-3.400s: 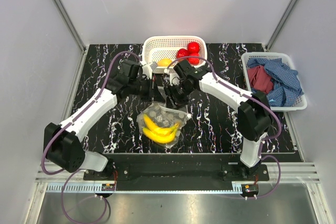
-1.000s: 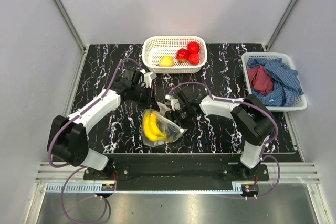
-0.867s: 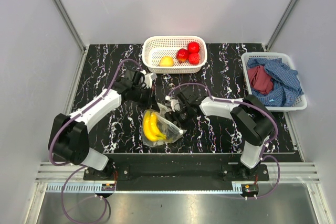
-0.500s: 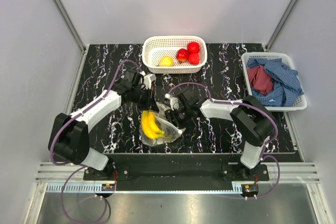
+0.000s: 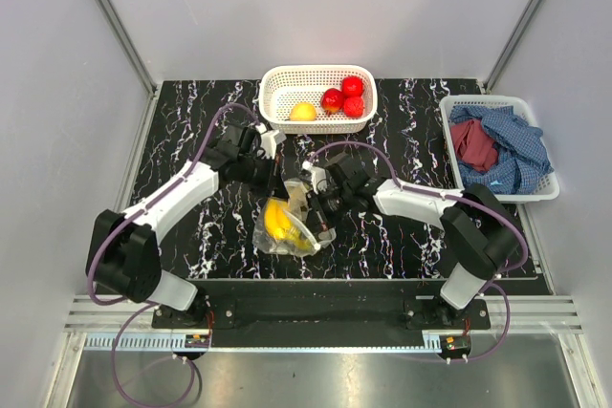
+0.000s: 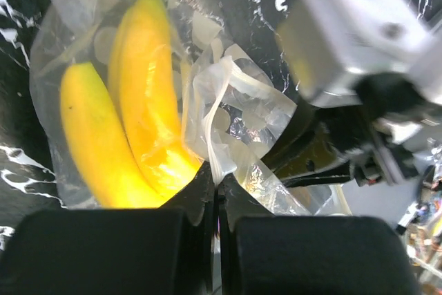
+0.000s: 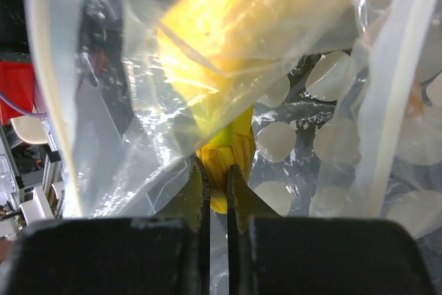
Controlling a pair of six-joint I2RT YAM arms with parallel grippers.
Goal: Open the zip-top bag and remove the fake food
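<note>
Removal step: left hand (image 6: 215, 186) pinches the bag (image 6: 243, 112) rim; right hand (image 7: 215, 181) clamps the banana (image 7: 226, 153) stem. Next: draw it clear through the opening.

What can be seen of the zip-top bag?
The zip-top bag is clear, crumpled plastic with white dots and lies on the black marbled table between the arms. A yellow banana bunch is inside. The left gripper pinches its white zip strip with shut jaws; the right gripper is shut on the banana stem.
</note>
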